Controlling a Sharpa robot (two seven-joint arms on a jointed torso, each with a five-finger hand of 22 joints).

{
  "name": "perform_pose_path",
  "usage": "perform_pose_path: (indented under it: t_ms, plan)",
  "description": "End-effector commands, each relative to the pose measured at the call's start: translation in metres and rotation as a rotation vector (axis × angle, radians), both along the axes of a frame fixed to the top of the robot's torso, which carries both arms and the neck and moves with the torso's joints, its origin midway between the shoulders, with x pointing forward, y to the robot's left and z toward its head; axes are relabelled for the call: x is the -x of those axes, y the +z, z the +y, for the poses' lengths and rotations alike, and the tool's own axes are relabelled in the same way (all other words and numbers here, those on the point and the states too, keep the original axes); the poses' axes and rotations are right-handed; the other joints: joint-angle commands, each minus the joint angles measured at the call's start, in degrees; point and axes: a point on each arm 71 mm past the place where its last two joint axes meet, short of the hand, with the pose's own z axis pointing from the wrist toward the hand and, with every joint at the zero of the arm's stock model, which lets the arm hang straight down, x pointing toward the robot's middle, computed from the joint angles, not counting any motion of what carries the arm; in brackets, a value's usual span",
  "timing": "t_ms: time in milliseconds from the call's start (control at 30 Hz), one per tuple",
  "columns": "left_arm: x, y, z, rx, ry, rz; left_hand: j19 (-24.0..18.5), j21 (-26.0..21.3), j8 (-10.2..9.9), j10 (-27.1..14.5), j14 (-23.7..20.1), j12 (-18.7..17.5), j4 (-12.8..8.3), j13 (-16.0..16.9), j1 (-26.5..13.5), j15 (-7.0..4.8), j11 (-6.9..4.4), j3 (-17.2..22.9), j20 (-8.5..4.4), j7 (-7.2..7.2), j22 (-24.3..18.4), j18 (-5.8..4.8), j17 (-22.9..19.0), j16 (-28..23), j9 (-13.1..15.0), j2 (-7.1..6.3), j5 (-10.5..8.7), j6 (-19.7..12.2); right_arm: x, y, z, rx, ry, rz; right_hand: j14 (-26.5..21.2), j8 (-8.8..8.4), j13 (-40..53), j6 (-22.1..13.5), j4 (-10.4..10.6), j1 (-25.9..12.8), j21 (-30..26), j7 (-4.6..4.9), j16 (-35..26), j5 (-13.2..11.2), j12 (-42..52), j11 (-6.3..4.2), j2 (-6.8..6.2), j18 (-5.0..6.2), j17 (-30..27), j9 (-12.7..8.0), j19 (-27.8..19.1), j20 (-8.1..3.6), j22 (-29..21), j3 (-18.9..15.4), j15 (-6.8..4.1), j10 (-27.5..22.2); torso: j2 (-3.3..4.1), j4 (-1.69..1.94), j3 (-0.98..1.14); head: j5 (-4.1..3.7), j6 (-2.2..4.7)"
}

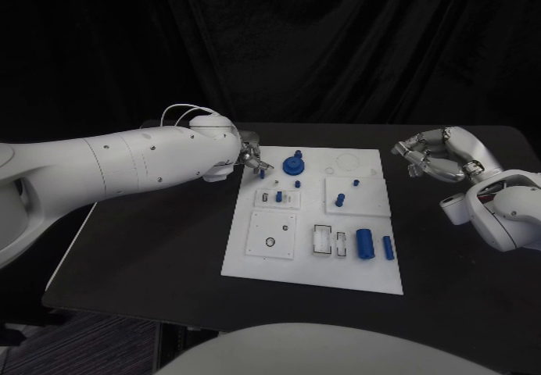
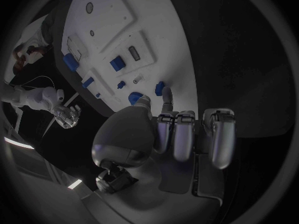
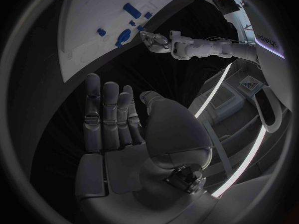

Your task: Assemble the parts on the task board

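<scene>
The white task board point(image 1: 254, 258) lies in the middle of the table. Blue parts stand on it: a round knobbed piece point(image 1: 294, 164), a block point(image 1: 283, 197), small pegs point(image 1: 338, 201) and two cylinders point(image 1: 364, 242) at the near right. My left hand point(image 1: 250, 156) hovers over the board's far left corner. Its thumb and one finger point(image 2: 167, 100) reach toward a small blue part point(image 2: 159, 88) with a gap between them; whether they touch it I cannot tell. My right hand point(image 1: 434, 155) hangs open off the board's far right corner, fingers point(image 3: 109, 114) bent, palm bare.
Black table point(image 1: 147, 250) surrounds the board on all sides, with wide room at the left and near right. Empty slots point(image 1: 324, 239) and a ring recess point(image 1: 270, 241) mark the board's near half. A dark curtain stands behind the table.
</scene>
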Motion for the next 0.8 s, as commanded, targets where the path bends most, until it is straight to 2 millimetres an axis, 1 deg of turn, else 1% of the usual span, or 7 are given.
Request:
perform_pose_path:
  t_ms: [33, 200, 433, 667, 800]
  plan:
    - [0.0006, -0.0027, -0.0001, -0.014, -0.006, 0.016, 4.6, -0.27, -0.21, 5.87, 5.95, 0.16, 0.13, 15.06, 0.62, 0.37, 0.24, 0.33, 0.27, -0.1, 14.0, 0.48, 15.09, 0.15, -0.06, -0.11, 0.26, 0.46, -0.0009, -0.0001, -0.0004, 0.004, -0.006, 0.014, 0.28, -0.12, 0.03, 0.23, -0.13, 0.67, -0.32, -0.29, 0.23, 0.16, 0.28, -0.08, -0.06, 0.66, 0.05, -0.1, 0.4, 0.08, 0.1, 0.23, 0.01, 0.37, -0.01, 0.01, 0.0, -0.02, 0.01]
    - [0.0006, -0.0044, 0.0006, -0.014, -0.005, 0.018, 4.52, -0.45, -0.44, 5.87, 5.95, 0.16, -0.07, 15.06, 0.97, 0.33, 0.19, 0.71, 0.24, -0.17, 13.94, 0.52, 15.09, 0.15, -0.19, -0.17, 0.76, 0.66, -0.001, -0.0005, -0.0005, 0.004, -0.006, 0.017, 0.41, -0.11, 0.14, 0.26, -0.21, 1.01, -0.32, -0.32, 0.33, 0.18, 0.42, -0.12, -0.1, 0.66, 0.15, -0.11, 0.49, 0.03, 0.13, 0.39, -0.04, 0.52, 0.0, -0.01, 0.0, 0.12, 0.01]
    - [0.0012, -0.006, -0.0005, -0.016, -0.011, 0.027, 4.36, -0.81, -0.63, 5.87, 5.95, 0.16, -0.25, 15.06, 1.29, 0.32, 0.16, 1.11, 0.22, -0.21, 13.82, 0.61, 15.09, 0.15, -0.28, -0.15, 0.93, 0.75, -0.0014, -0.0015, 0.0011, 0.005, -0.003, 0.022, 0.46, -0.11, 0.15, 0.27, -0.25, 1.2, -0.32, -0.34, 0.37, 0.19, 0.46, -0.14, -0.1, 0.66, 0.18, -0.12, 0.54, 0.01, 0.14, 0.5, -0.07, 0.56, -0.02, 0.01, 0.0, 0.05, 0.01]
    - [0.0017, -0.0068, -0.0014, -0.017, -0.019, 0.035, 4.32, -0.89, -0.79, 5.87, 5.95, 0.16, -0.46, 15.06, 1.63, 0.29, 0.12, 1.53, 0.2, -0.26, 13.8, 0.63, 15.09, 0.15, -0.36, -0.2, 1.13, 0.88, -0.0013, -0.0019, 0.0021, 0.004, 0.0, 0.023, 0.54, -0.11, 0.18, 0.29, -0.33, 1.54, -0.33, -0.36, 0.42, 0.21, 0.53, -0.18, -0.13, 0.66, 0.22, -0.13, 0.61, -0.03, 0.17, 0.65, -0.1, 0.63, 0.01, 0.04, 0.02, 0.16, 0.01]
    - [0.002, -0.0071, -0.0014, -0.017, -0.021, 0.037, 4.29, -0.96, -0.85, 5.87, 5.95, 0.16, -0.53, 15.06, 1.72, 0.28, 0.11, 1.68, 0.2, -0.28, 13.77, 0.64, 15.09, 0.15, -0.38, -0.23, 1.24, 0.94, -0.0013, -0.0022, 0.0018, 0.005, -0.001, 0.027, 0.55, -0.11, 0.14, 0.28, -0.37, 1.72, -0.34, -0.37, 0.43, 0.26, 0.53, -0.19, -0.16, 0.65, 0.21, -0.14, 0.64, -0.05, 0.19, 0.74, -0.11, 0.62, 0.0, -0.03, 0.0, 0.27, 0.01]
